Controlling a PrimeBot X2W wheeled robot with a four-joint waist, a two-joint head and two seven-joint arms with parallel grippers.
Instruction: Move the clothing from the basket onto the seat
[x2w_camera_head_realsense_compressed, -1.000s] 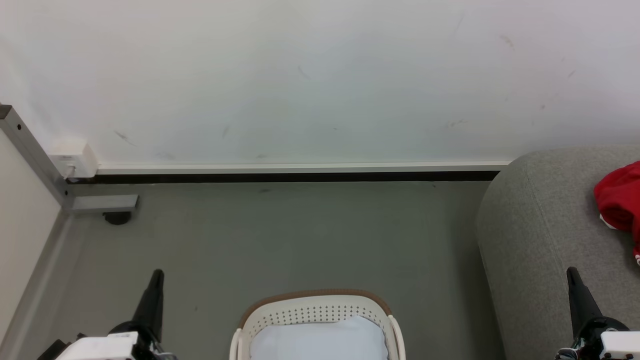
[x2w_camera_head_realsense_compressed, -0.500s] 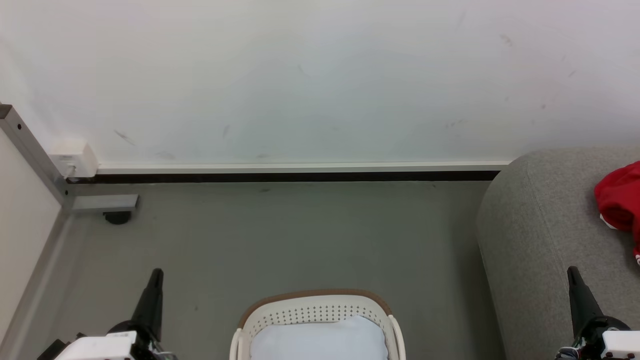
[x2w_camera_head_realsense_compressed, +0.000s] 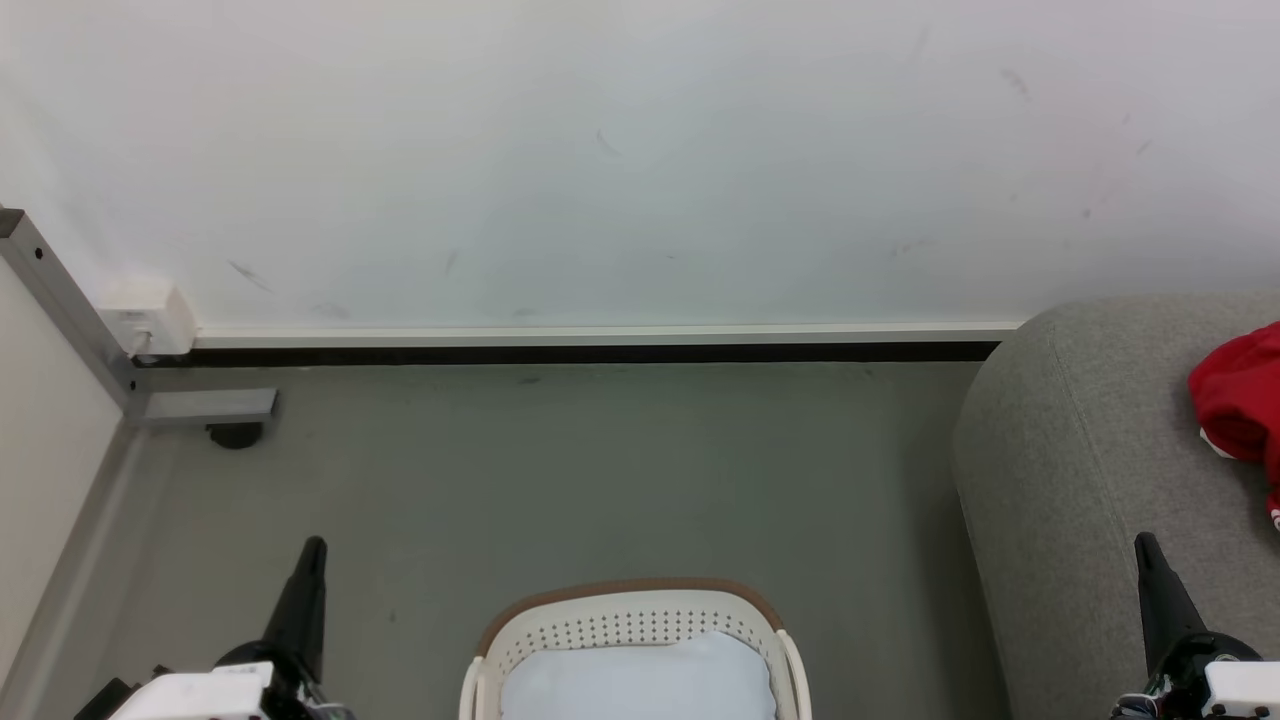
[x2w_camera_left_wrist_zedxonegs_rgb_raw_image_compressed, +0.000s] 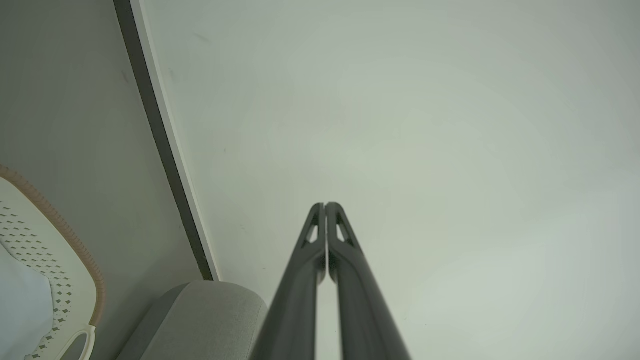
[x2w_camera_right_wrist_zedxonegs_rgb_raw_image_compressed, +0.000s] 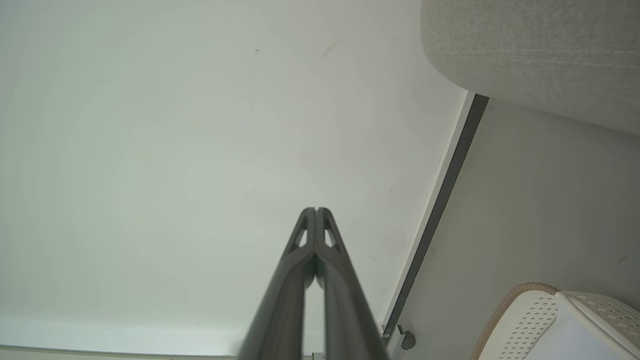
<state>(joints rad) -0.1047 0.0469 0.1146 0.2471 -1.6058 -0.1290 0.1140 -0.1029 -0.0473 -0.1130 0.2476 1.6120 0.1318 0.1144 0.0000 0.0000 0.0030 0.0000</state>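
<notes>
The white perforated basket (x2w_camera_head_realsense_compressed: 630, 620) with a brown rim stands on the floor at the bottom centre of the head view, and a pale bluish-white cloth (x2w_camera_head_realsense_compressed: 640, 680) lies inside it. Red clothing (x2w_camera_head_realsense_compressed: 1240, 400) rests on the grey seat (x2w_camera_head_realsense_compressed: 1080, 480) at the right edge. My left gripper (x2w_camera_head_realsense_compressed: 312, 548) sits at the lower left, shut and holding nothing, left of the basket. My right gripper (x2w_camera_head_realsense_compressed: 1145, 545) is shut and holds nothing, over the seat's front. In the wrist views the left gripper (x2w_camera_left_wrist_zedxonegs_rgb_raw_image_compressed: 325, 205) and the right gripper (x2w_camera_right_wrist_zedxonegs_rgb_raw_image_compressed: 316, 210) point at the white wall with fingertips pressed together.
A white wall (x2w_camera_head_realsense_compressed: 640, 160) with a dark baseboard (x2w_camera_head_realsense_compressed: 560, 353) runs across the back. A grey metal frame post (x2w_camera_head_realsense_compressed: 60, 310) and a foot with a caster (x2w_camera_head_realsense_compressed: 232, 432) stand at the left. Grey floor (x2w_camera_head_realsense_compressed: 600, 470) lies between the basket and the wall.
</notes>
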